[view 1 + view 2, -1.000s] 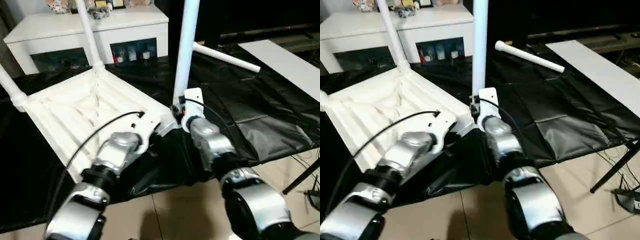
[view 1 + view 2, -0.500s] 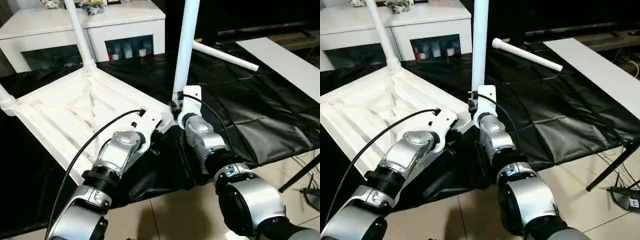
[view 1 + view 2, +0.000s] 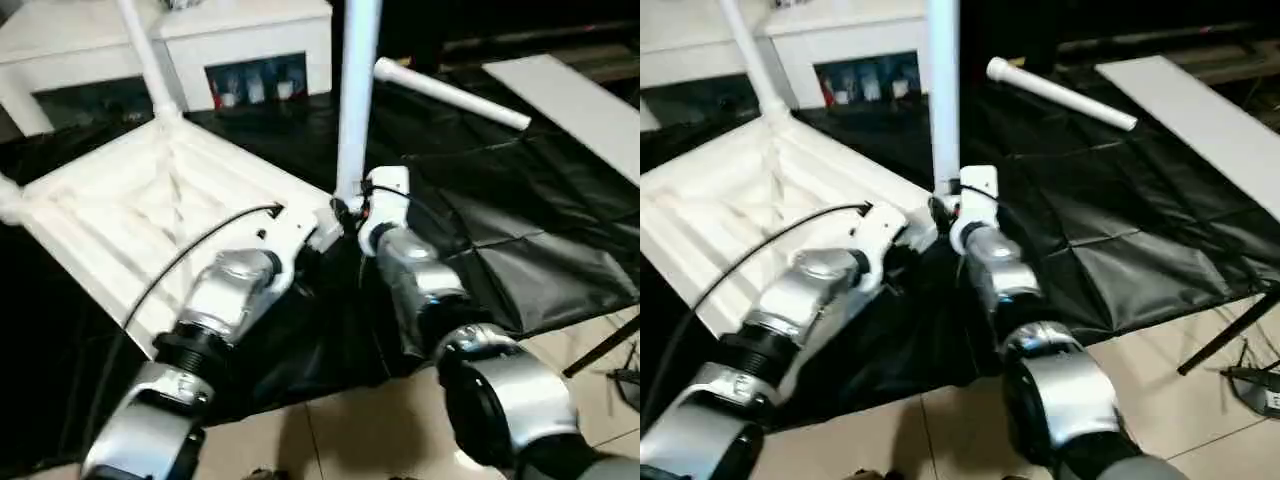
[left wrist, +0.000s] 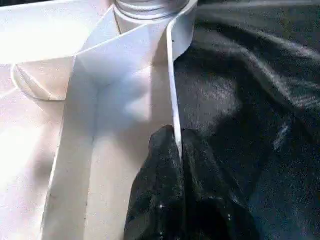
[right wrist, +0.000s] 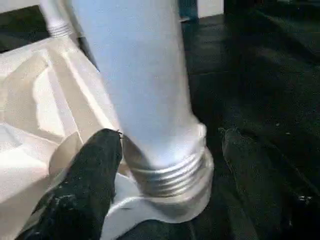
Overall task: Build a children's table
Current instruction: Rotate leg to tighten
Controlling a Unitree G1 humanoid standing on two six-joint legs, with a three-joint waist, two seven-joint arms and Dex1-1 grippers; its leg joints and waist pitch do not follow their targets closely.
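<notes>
- Lying upside down on the black sheet (image 3: 520, 260), the tabletop (image 3: 130, 220) shows its ribbed underside, legs rising from its corners.
- The left gripper (image 4: 179, 150) pinches the tabletop's thin rim, both black fingers pressed together on the edge, near the corner socket (image 4: 150, 10).
- The right gripper (image 5: 170, 150) straddles the upright leg (image 3: 355, 100) at its threaded base; one finger (image 5: 90, 185) touches the thread, the other stands slightly off, so the fingers are parted about it.
- A loose leg (image 3: 450, 92) lies well apart on the sheet, beyond the grippers.
- A white cabinet (image 3: 240, 50) stands behind.
</notes>
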